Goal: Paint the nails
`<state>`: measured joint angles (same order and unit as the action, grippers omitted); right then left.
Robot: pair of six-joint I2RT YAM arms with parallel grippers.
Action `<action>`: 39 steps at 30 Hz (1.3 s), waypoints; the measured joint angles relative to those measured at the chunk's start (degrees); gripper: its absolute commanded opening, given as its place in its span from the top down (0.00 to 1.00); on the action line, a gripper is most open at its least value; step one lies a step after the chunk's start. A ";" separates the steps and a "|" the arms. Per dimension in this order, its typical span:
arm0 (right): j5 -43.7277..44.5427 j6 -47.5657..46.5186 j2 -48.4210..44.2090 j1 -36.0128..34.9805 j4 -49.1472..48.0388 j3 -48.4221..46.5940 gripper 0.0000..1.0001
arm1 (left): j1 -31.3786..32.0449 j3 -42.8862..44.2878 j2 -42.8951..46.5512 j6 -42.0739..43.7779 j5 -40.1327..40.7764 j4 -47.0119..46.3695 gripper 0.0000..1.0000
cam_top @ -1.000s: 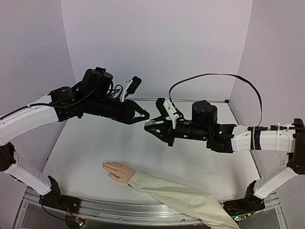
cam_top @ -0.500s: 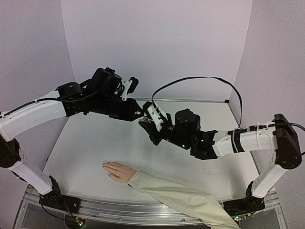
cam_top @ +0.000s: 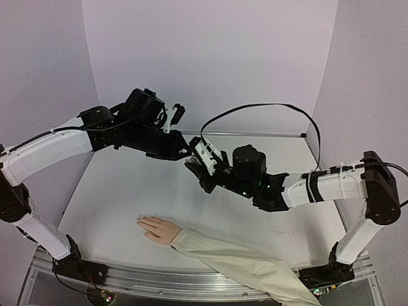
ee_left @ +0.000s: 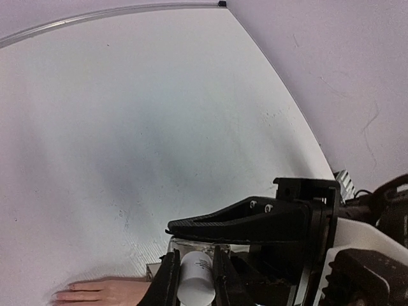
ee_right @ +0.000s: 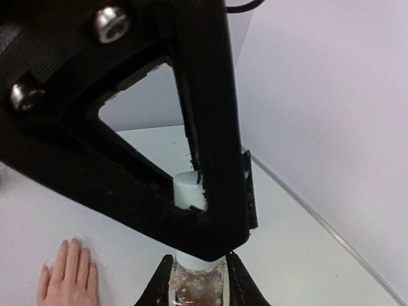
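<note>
— Jaws on both arms are clenched, and they meet tip to tip above the middle of the bench (cam_top: 121,191).

— Clenched on what?

— My right jaws grasp a small clear bottle (ee_right: 196,288) by its glass body. The right wrist view shows brownish, flecked contents in the glass. My left jaws pinch the white cap (ee_left: 194,280) from the opposite side, one black finger (ee_left: 167,280) on each flank of it. The cap sits directly on top of the bottle. I cannot tell whether it is loosened.

— Now take me from the near edge outward.

— Nearest me a beige sleeve (cam_top: 242,264) runs in from the lower right. Out of it comes the pale mannequin hand (cam_top: 159,229), lying flat on the bench, fingers pointing to my left. The nails (cam_top: 139,221) are at those fingertips, hardly different from the skin, and I see no colour on them. They lie near the front edge, left of centre, well apart from the bottle and lower than it.

— And beyond that?

— Past the hand comes bare white bench, then the two joined grips in the air. A black cable (cam_top: 268,107) arches over the right arm (cam_top: 331,185). Farthest back, a pale lilac wall (cam_top: 210,57) closes the rear.
</note>
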<state>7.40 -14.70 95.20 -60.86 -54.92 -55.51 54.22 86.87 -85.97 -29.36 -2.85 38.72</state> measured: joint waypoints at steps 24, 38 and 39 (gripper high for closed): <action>-64.59 36.15 -7.04 7.58 8.35 -2.62 1.00 | -2.12 -1.49 5.09 31.63 -42.49 0.79 1.00; -57.64 31.91 -12.48 9.05 1.73 -0.17 1.00 | -0.92 -6.34 13.33 29.42 -28.76 -2.32 0.18; -55.49 30.05 -13.90 9.22 2.54 0.37 1.00 | -1.01 -8.15 15.58 28.26 -26.56 -2.84 0.14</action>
<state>-48.10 15.35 81.30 -51.64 -52.38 -55.13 53.21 78.72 -70.39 -1.10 -29.41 35.88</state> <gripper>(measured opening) 0.231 0.762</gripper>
